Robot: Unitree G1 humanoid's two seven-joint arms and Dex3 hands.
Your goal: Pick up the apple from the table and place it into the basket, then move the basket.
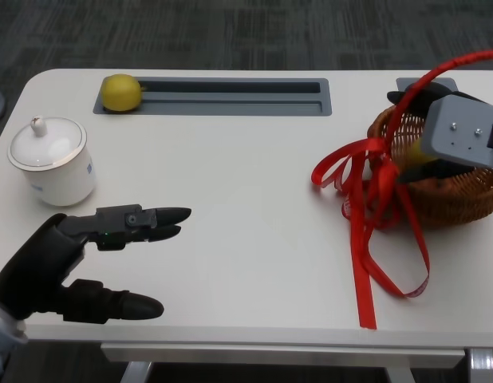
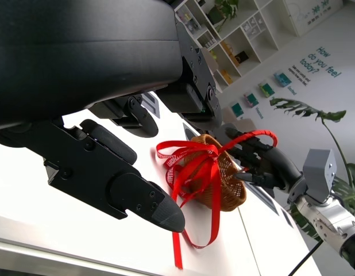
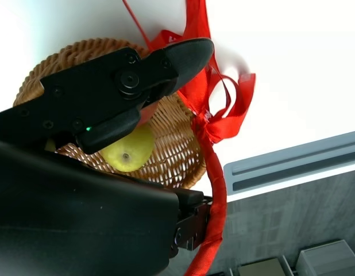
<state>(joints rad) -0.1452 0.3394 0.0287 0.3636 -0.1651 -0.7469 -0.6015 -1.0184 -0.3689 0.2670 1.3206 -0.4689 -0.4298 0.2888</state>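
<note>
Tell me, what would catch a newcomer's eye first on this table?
Probably the bright red ribbon spilling from the wicker basket at the table's right, where the right hand reaches in over a yellow-green apple. Next, the left hand with fingers spread near a lidded white cup.

White table (image 1: 254, 239), dark grey carpet (image 1: 230, 32), white shelving (image 2: 235, 34), leafy plant (image 2: 307, 109)
</note>
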